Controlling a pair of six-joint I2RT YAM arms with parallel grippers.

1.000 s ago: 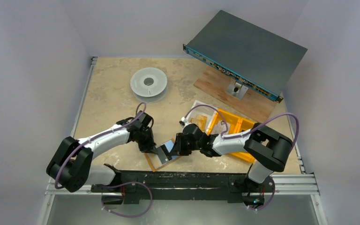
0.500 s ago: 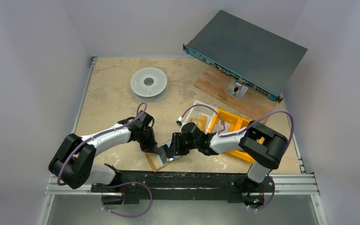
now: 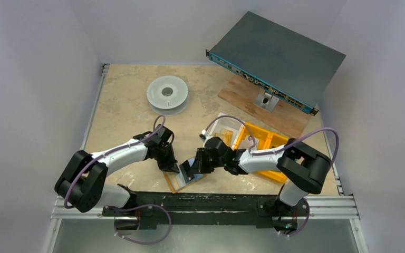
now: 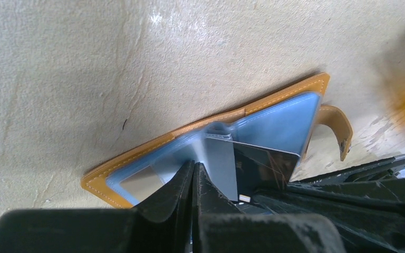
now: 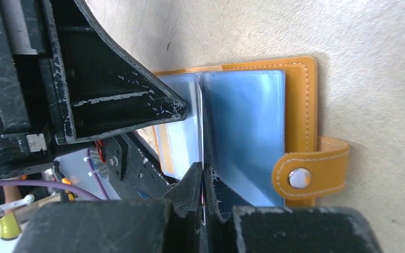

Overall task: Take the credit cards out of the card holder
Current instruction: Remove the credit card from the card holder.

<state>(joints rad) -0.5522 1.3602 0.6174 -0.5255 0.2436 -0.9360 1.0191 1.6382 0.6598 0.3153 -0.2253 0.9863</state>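
The mustard-orange card holder (image 3: 175,183) lies open on the table near the front edge, blue plastic sleeves up and strap tab with its snap (image 5: 299,177) off one side. My left gripper (image 4: 194,166) is shut, with nothing between its fingers; its tips press on a blue sleeve (image 4: 282,124) by the spine. My right gripper (image 5: 204,172) is shut on the thin edge of a credit card standing upright at the spine. In the left wrist view that dark credit card (image 4: 263,168) sticks out of a sleeve. From above, the two grippers (image 3: 175,167) (image 3: 190,167) meet over the holder.
A white spool (image 3: 167,95) lies at the back left. An orange bin (image 3: 266,141) and a clear container (image 3: 224,128) sit behind my right arm. A grey rack unit (image 3: 277,55) rests on a wooden board (image 3: 245,97) at the back right. The black front rail (image 3: 205,200) runs close by.
My right gripper opened briefly and shut again on the card, shifting slightly left toward the holder's spine. The left gripper has stayed shut, pressing on the holder.
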